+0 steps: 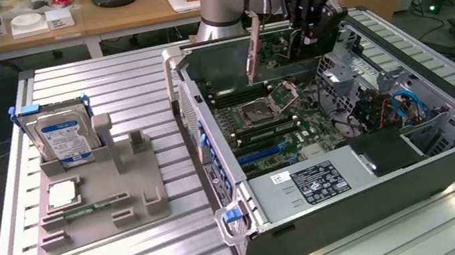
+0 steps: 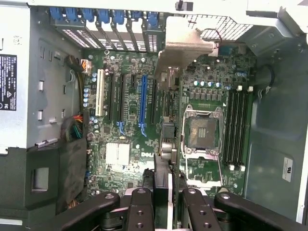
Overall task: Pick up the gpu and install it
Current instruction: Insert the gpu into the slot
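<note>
Wrist view: gripper [image 2: 162, 199] around gpu [image 2: 183, 50] (edge-on)

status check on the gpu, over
Gripper shut on gpu, upright over open case. Gpu above slots, not yet seated. No obstruction seen at slots.

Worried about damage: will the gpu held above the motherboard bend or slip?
Probably stiff: the gpu hangs straight from the tool, no sag. Likely fragile, its circuit board bare. Pinched along a thin edge, it might pivot if bumped.
</note>
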Robot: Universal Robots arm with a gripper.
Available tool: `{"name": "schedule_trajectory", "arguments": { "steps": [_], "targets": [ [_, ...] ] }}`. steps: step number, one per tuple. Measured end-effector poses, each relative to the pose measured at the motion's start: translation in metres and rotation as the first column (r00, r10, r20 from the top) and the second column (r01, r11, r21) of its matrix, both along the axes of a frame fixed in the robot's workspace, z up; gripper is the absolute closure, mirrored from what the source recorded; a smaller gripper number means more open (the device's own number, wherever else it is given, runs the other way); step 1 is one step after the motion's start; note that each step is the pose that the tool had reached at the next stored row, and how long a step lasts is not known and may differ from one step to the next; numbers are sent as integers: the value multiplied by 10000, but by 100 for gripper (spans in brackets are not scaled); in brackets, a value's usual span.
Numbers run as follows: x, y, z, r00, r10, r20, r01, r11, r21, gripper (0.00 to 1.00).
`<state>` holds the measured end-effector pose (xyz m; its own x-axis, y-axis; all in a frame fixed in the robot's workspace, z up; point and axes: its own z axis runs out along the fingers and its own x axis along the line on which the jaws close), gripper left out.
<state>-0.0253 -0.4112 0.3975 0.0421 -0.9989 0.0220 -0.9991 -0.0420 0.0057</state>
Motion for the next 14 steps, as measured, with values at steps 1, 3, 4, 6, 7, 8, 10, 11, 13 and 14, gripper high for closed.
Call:
{"name": "schedule_trajectory", "arguments": {
  "steps": [1,3,4,6,7,8,10,11,13,14],
  "targets": [
    [0,0,0,10000,0,0,0,10000,0,73],
    [0,0,0,10000,0,0,0,10000,0,73],
    [0,0,0,10000,0,0,0,10000,0,73],
    [0,0,0,10000,0,0,0,10000,0,73],
    [0,0,-1,10000,0,0,0,10000,1,73],
    [1,1,-4,10000,-1,1,1,10000,5,73],
    [1,0,-22,10000,-2,1,2,10000,16,73],
    [1,0,-40,10000,0,1,0,10000,17,73],
    [2,2,-76,10000,-1,1,1,10000,18,73],
    [2,4,-96,10000,-8,1,8,10000,19,73]
  ]
}}
